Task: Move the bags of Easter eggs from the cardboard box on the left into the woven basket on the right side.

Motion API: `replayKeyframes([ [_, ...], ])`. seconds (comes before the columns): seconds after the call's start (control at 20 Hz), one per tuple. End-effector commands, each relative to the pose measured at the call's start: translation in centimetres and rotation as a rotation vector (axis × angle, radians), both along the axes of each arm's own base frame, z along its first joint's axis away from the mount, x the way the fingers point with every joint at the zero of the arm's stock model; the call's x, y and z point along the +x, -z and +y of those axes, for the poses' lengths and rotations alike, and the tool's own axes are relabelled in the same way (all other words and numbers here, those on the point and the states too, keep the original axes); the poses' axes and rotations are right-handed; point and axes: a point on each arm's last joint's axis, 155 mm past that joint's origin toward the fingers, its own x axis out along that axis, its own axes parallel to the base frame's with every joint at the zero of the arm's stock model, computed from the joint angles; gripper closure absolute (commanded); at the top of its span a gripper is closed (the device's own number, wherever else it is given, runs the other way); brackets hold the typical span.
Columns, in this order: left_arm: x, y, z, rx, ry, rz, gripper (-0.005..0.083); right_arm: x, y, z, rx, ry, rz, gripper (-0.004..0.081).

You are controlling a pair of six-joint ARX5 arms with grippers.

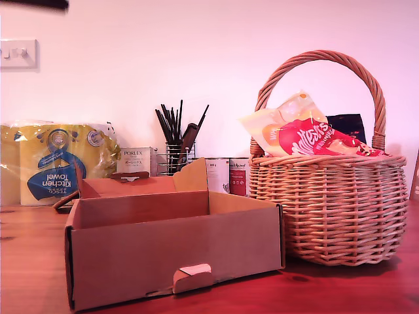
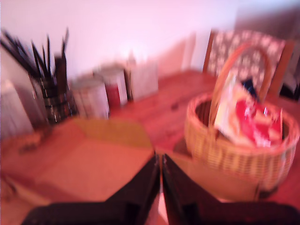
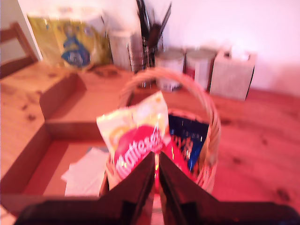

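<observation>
Brown cardboard box point(image 1: 177, 252) sits nearest the camera toward the exterior view's left, on a reddish wooden table point(image 1: 340, 288). Low walls, tab point(image 1: 193, 277) poking through the slot in its front wall, rear flap point(image 1: 141, 184) standing up behind. From this angle the inside floor is hidden. In the second wrist view the box point(image 3: 51, 140) has something pale and flat point(image 3: 86, 171) lying on its floor; too blurred to tell what.

Wicker basket point(image 1: 327, 209) stands just beside the box, on the exterior view's right, taller than it, arched handle point(image 1: 321, 65) upright. Red-and-pale-orange Maltesers bag point(image 1: 304, 134) leans in the basket, sticking out above the rim. Dark blue bag point(image 1: 347, 124) is behind it, also in the basket, mostly hidden.

Only the dark tip of one gripper shows in the exterior view, at the top left corner. My first gripper point(image 2: 161, 187): jaws together, nothing between them, above the box edge with the basket point(image 2: 243, 150) off to one side; picture is blurred. My second gripper point(image 3: 156, 180): jaws together too, nothing gripped, above the basket point(image 3: 206, 164) with the Maltesers bag point(image 3: 136, 140) and the dark blue bag point(image 3: 187, 140) just past the tips.

Further back by the wall: yellow kitchen towel pack point(image 1: 59, 160), small white carton point(image 1: 136, 160), wire holder of dark brushes point(image 1: 177, 140), two tins point(image 1: 229, 175).
</observation>
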Motion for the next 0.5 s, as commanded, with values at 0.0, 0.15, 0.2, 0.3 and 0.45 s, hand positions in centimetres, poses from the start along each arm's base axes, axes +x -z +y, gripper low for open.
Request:
replayKeyframes([
  [0.0, -0.2, 0.7, -0.1, 0.004, 0.004, 0.021, 0.0793, 0.1, 1.4, 0.0, 0.001, 0.003, 0.040, 0.0783],
  [0.15, -0.2, 1.8, 0.0, 0.023, 0.003, 0.061, 0.0792, 0.0, 1.8, 0.0, -0.001, 0.003, 0.057, 0.0783],
  [0.2, -0.3, 2.1, 0.0, 0.027, 0.004, 0.072, 0.0793, 0.0, 1.9, 0.0, -0.002, 0.003, 0.061, 0.0783],
  [0.3, -0.3, 2.5, 0.0, 0.035, 0.004, 0.088, 0.0793, -0.1, 2.2, 0.0, -0.004, 0.003, 0.075, 0.0783],
  [0.45, -0.4, 2.9, 0.0, 0.042, 0.004, 0.103, 0.0793, -0.2, 2.4, 0.0, -0.005, 0.003, 0.083, 0.0783],
])
